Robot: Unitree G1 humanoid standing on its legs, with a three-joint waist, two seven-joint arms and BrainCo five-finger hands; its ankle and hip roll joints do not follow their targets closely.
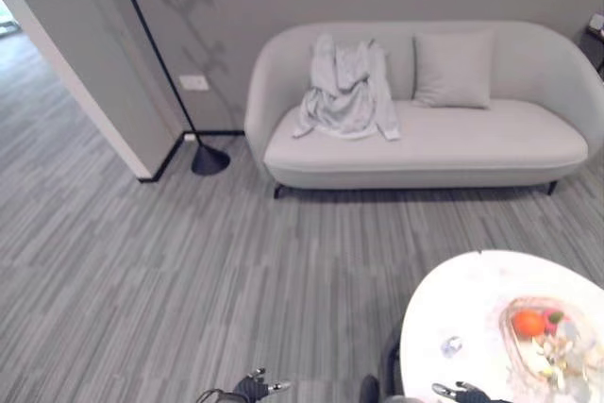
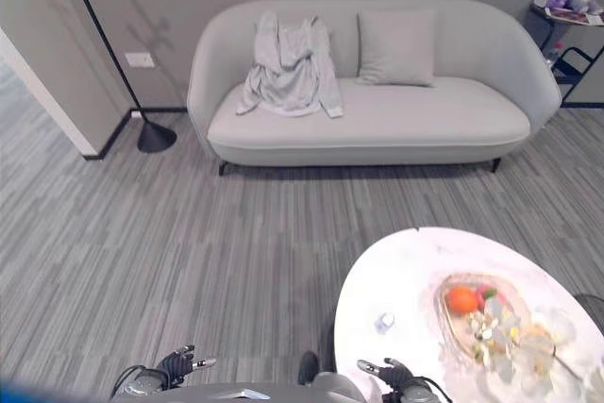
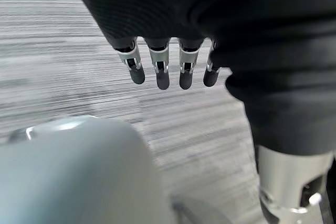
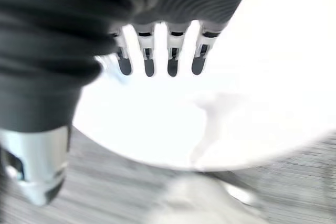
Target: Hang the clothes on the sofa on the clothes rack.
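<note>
Clothes: a light grey garment (image 2: 289, 70), crumpled, draped over the backrest and down onto the seat at the left end of the sofa.
Sofa: pale grey, rounded (image 2: 444, 115), standing against the wall, with a square cushion (image 2: 396, 47) just to the right of the garment.
Clothes rack: thin black pole on a round base (image 2: 155, 137), standing left of the sofa by the wall corner, well apart from the garment.
Left hand: (image 3: 160, 69) low over the striped grey floor, fingers loose and straight, holding nothing.
Right hand: (image 4: 157, 59) over the round white table (image 2: 396, 271), fingers relaxed too, nothing in them.
Table stuff: a dish with an orange fruit (image 2: 461, 299) on the right side.
</note>
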